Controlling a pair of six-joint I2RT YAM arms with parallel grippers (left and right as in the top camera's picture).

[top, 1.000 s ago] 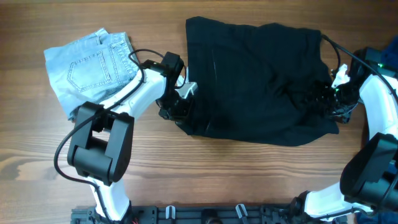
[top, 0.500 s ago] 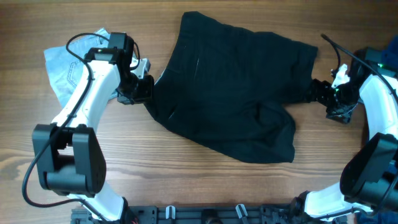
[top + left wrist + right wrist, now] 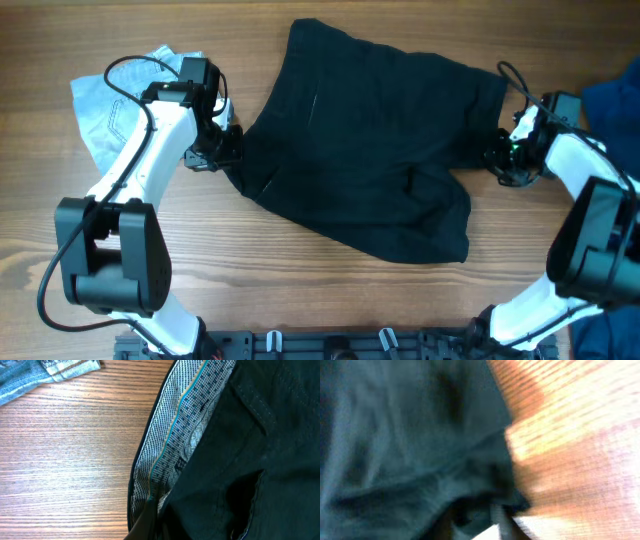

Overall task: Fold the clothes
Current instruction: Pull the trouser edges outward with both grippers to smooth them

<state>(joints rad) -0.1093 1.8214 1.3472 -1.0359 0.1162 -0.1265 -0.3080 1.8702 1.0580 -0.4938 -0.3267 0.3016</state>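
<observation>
The clothes, a pair of black shorts [image 3: 370, 150], lie spread across the middle of the table, with one leg running toward the front. My left gripper [image 3: 222, 152] is shut on their left edge. In the left wrist view its fingertips [image 3: 150, 510] pinch the waistband, whose patterned pale lining [image 3: 185, 435] is turned up. My right gripper [image 3: 497, 160] sits at the shorts' right edge. The right wrist view is blurred, but dark cloth [image 3: 395, 435] lies between the two close-set fingers of that gripper [image 3: 475, 520].
A light-blue denim garment [image 3: 105, 115] lies at the back left, partly under my left arm, and its hem shows in the left wrist view [image 3: 30, 375]. A royal-blue cloth [image 3: 612, 100] lies at the right edge. Bare wood [image 3: 300, 290] runs along the front.
My left gripper pulled the shorts leftward and spread them, then held still. My right gripper moved in to the shorts' right edge and closed from wide open.
</observation>
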